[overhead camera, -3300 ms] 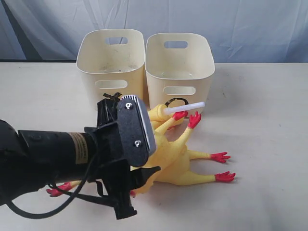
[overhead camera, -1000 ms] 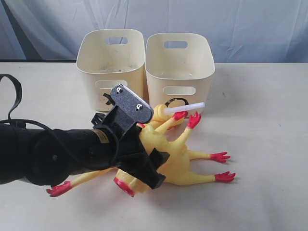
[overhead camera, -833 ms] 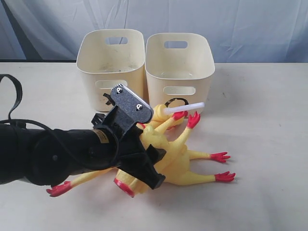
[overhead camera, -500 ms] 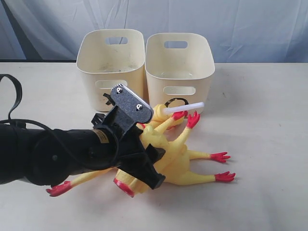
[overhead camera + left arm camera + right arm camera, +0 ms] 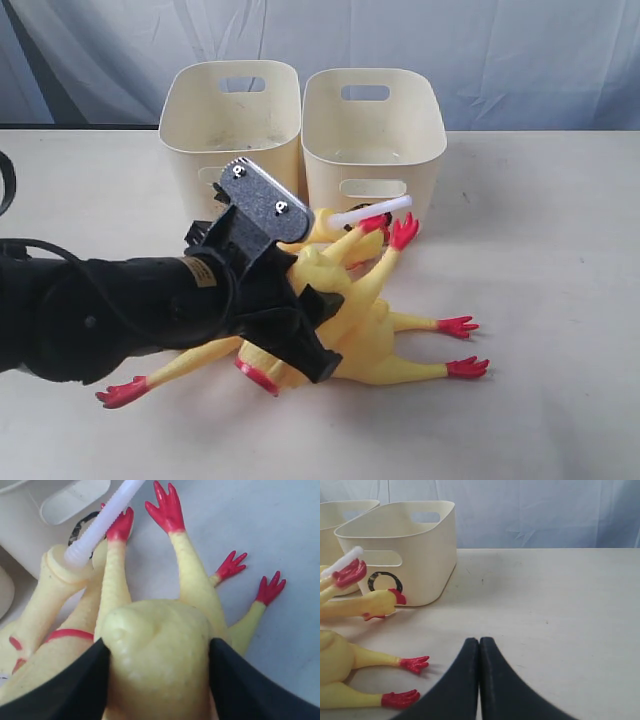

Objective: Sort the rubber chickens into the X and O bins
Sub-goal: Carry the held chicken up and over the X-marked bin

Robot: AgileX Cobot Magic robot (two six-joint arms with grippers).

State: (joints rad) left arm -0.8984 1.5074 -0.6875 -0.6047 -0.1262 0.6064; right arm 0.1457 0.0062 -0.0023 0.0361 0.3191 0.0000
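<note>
Left wrist view shows you the left tool [image 5: 159, 647] clamped on the fat yellow body of one chicken [image 5: 155, 675]. You can see a black finger [image 5: 75, 690] pressed on each side of it. This chicken's two legs stick out away from the tool, and its red feet point toward the bins. Just beside it lies the slim chicken [image 5: 50, 590] with a white tube [image 5: 102, 522] in its mouth. The tube leans up in front of a bin.

From the exterior view you see the held chicken on top of the pile of chickens [image 5: 385, 350] in the middle of the desk [image 5: 540, 250]. Two legs with red feet lie flat on the desk and point to the right. One more leg pokes out to the left, under the black arm [image 5: 100, 315].

Behind the pile stand two cream bins, side by side and very close together. The O bin [image 5: 375, 120] is the one on the right. The other bin [image 5: 230, 110] is on the left, and the arm hides most of its mark.

From the right wrist view you see the right tool [image 5: 479, 642] with its two fingers pressed together and nothing between them. It is well apart from the pile. The black O [image 5: 379, 581] shows on the front of its bin, and a chicken's red comb lies just beside it.
</note>
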